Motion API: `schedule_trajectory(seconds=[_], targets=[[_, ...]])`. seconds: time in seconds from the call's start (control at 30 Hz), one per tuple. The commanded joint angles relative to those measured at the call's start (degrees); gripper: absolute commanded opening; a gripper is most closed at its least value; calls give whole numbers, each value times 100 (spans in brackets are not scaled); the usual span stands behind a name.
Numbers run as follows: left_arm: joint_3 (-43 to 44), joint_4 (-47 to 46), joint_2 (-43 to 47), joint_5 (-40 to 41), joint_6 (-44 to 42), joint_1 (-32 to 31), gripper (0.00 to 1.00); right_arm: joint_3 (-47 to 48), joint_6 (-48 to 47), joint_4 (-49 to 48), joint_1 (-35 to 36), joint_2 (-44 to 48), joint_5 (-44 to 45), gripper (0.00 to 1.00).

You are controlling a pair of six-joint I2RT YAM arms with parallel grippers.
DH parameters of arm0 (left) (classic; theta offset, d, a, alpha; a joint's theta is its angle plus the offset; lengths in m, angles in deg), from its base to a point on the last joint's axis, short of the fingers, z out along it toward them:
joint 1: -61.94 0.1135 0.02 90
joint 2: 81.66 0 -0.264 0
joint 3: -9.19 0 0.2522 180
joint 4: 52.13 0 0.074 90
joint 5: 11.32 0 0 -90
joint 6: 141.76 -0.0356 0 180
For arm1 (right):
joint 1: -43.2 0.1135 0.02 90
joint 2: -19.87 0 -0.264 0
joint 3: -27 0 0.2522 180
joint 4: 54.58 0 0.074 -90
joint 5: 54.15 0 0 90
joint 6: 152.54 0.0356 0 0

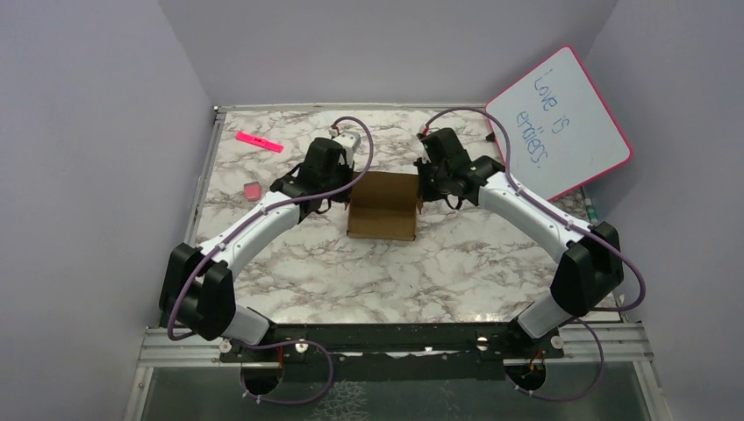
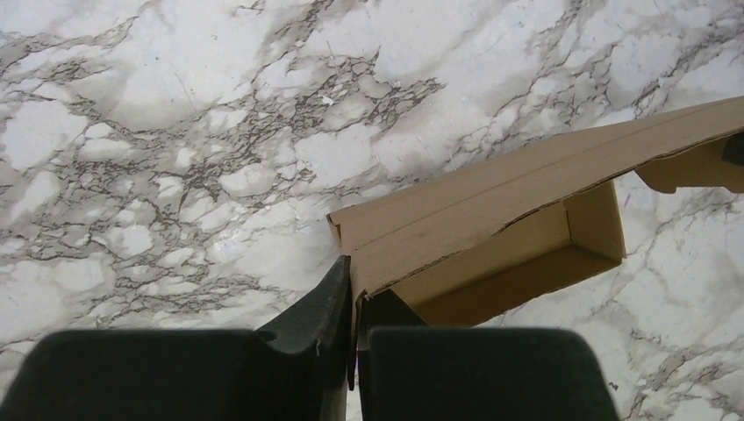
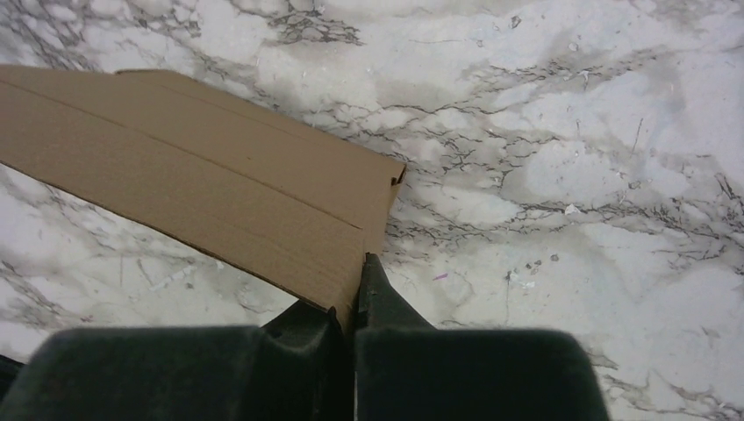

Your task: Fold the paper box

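Clamping paper box (image 1: 383,206) walls, left end effector (image 2: 354,291) one side, right end effector (image 3: 351,294) opposite.

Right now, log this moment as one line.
left hand: shut on paper box edge | right hand: shut on paper box edge | paper box: partly folded

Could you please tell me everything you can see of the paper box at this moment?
The paper box is plain brown cardboard, unmarked, with crease lines along its panels. It is partly folded into a shallow rectangular tray with raised walls and an open top. It is over the middle of the marble-patterned table, between the two arms. The left pincer is shut on the thin edge of its left wall, and the right pincer is shut on its right wall. Whether its base rests on the table is unclear.
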Motion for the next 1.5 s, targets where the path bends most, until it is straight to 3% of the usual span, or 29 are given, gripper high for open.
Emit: schedule_trajectory(seconds=[0.0, 0.33, 1.03, 1.47], targets=[[-123, -407, 207, 399, 598, -129, 6, 263, 1169, -16, 131, -22, 771, 1], [-428, -820, 318, 535, 1156, -188, 6, -110, 2064, -525, 351, -23, 1450, 1], [-1264, -1458, 557, 566, 2010, -302, 10, -1352, 2083, -1371, 522, 323, 1991, 2], [-2366, -1577, 1647, 541, 2354, -502, 22, -2616, 1954, -2205, 741, 1537, 1589, 20]])
